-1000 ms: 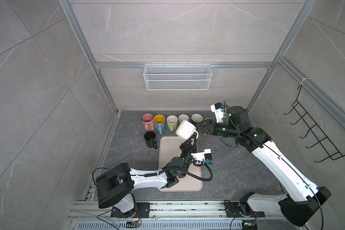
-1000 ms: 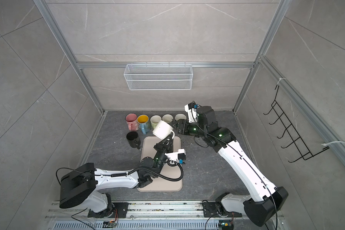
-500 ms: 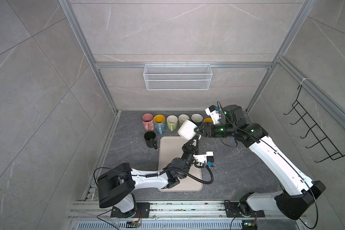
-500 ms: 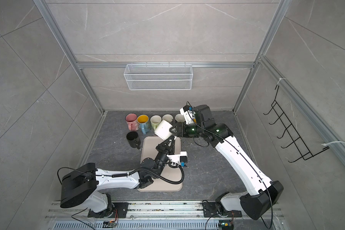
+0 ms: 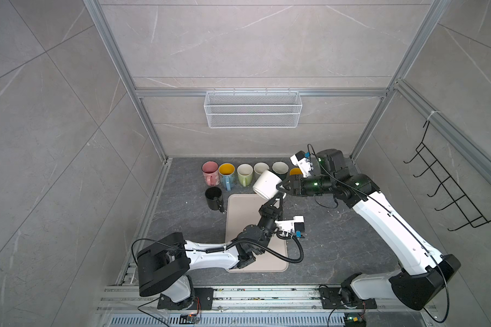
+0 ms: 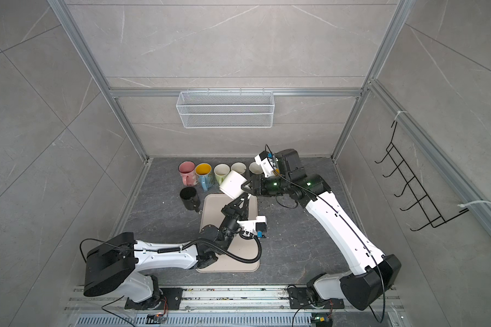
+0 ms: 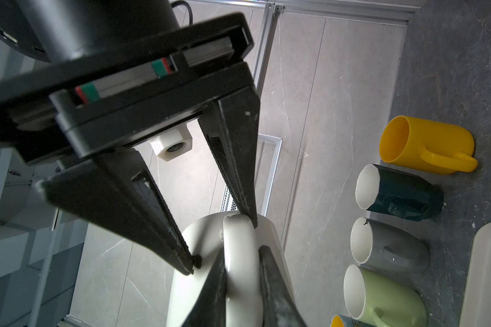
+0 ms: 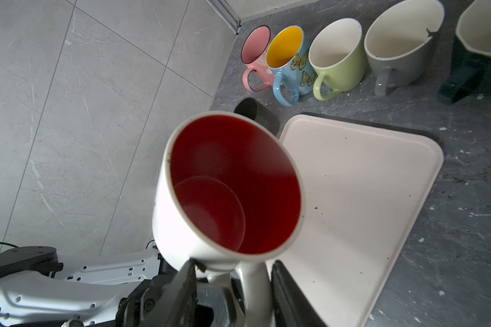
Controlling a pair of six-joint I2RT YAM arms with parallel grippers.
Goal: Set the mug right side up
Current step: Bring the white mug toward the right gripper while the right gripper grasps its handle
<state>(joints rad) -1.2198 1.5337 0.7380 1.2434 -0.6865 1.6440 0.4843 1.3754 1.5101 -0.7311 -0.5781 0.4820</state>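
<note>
Over the tray's (image 5: 238,220) 12 o'clock edge, grips handle (image 7: 238,283) of white mug (image 5: 267,182) in left claw (image 7: 243,252), mouth tipped toward 1 o'clock, right claw (image 7: 221,243) parted astride; uprighting and set-down pending.

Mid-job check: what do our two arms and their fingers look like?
Both arms are white shells with black joints: left arm, right arm. A black ribbed hose trails from the left; green lights glow on the right. The left gripper and right gripper have black tapered fingers; the right one bears red-green marks.

high top views look down; wrist views crowd the mug (image 7: 238,254).
</note>
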